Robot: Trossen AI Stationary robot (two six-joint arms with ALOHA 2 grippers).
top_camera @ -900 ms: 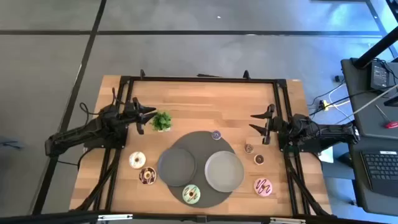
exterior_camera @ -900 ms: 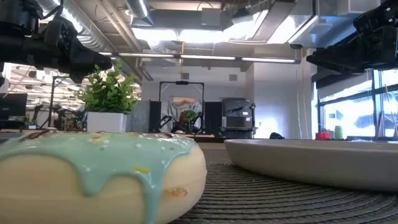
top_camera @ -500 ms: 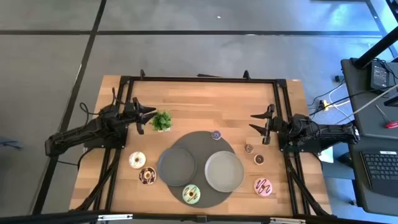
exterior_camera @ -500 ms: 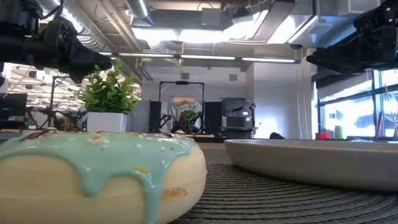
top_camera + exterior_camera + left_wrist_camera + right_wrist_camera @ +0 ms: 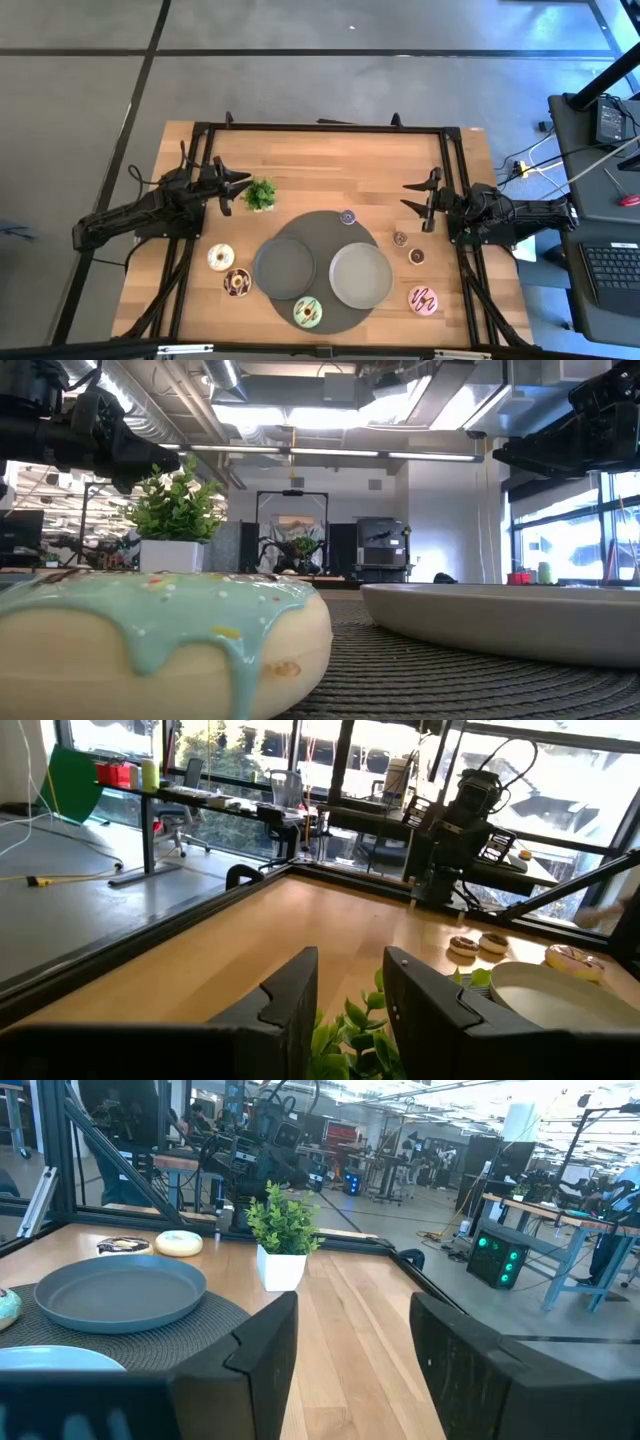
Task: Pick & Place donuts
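Seven donuts lie flat on the table. White-iced (image 5: 220, 257) and chocolate (image 5: 238, 283) sit left of the round dark mat (image 5: 322, 225). The pale green one (image 5: 308, 313) rests on the mat's near edge, looming large in the low view (image 5: 160, 640). The pink one (image 5: 423, 299) sits near right. Tiny purple (image 5: 347, 216) is at the mat's far edge; tan (image 5: 400, 238) and brown (image 5: 417, 256) lie right of it. My left gripper (image 5: 238, 192) hovers open beside the plant (image 5: 261, 194). My right gripper (image 5: 408, 197) hovers open, far-right of the tan donut.
Two grey plates (image 5: 284, 267) (image 5: 360, 275) sit on the mat. The small potted plant (image 5: 283, 1240) stands just in front of the left gripper's fingers (image 5: 290, 1005). A black frame (image 5: 320, 127) runs around the table's far edge and sides. Bare wood lies at the far middle.
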